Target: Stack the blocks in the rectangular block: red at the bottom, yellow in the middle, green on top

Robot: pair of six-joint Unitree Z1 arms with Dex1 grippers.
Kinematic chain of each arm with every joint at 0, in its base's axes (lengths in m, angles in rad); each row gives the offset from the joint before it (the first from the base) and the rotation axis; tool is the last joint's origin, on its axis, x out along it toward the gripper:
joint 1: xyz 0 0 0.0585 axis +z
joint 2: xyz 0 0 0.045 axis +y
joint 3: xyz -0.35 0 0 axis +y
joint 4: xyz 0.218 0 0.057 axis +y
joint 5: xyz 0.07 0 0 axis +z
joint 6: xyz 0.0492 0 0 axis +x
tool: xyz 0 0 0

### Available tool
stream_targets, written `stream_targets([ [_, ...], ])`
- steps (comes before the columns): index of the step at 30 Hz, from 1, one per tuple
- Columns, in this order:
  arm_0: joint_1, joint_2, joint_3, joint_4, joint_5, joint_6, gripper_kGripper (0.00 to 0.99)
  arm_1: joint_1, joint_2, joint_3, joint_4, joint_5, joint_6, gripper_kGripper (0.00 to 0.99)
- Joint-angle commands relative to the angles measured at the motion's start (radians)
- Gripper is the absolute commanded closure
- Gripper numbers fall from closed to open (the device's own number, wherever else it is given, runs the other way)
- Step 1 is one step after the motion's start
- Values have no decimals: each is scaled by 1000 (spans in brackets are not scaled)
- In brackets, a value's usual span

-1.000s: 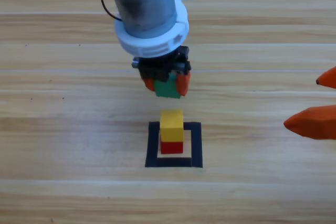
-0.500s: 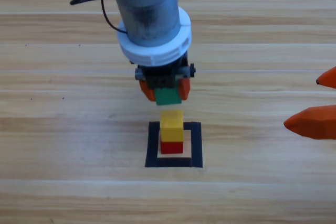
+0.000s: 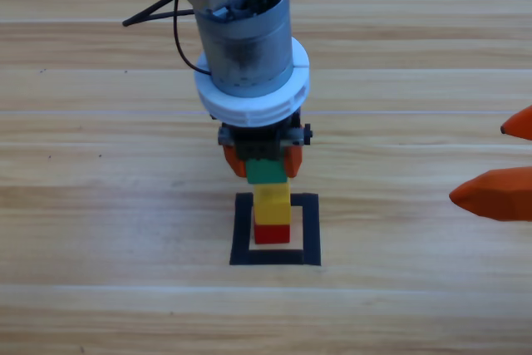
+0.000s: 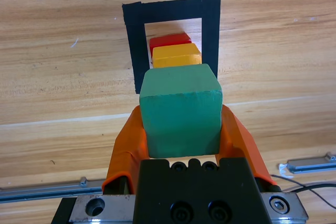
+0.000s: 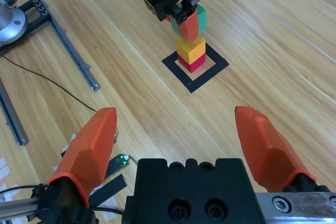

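Left gripper pinched green above yellow on red inside the rectangular block; right gripper waited at right edge, jaws spread.

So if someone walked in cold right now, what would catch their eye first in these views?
Most striking is the left pincer at the table's middle, shut on the green cube and holding it right above the yellow cube, which sits on the red cube inside the black tape rectangle. Next, the right pincer waits open at the right edge.
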Motion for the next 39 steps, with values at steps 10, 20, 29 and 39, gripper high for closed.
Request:
stream_targets([
  [10,-21,94,4,7,10,-4,987,28,15,31,6,-18,9,2],
  [20,-26,96,-13,8,10,-5,985,28,15,33,6,-18,9,2],
  [29,-36,111,-22,7,12,-10,975,28,32,36,6,-11,9,2],
  [39,-38,133,-25,7,16,-8,973,28,27,33,3,-16,6,2],
])
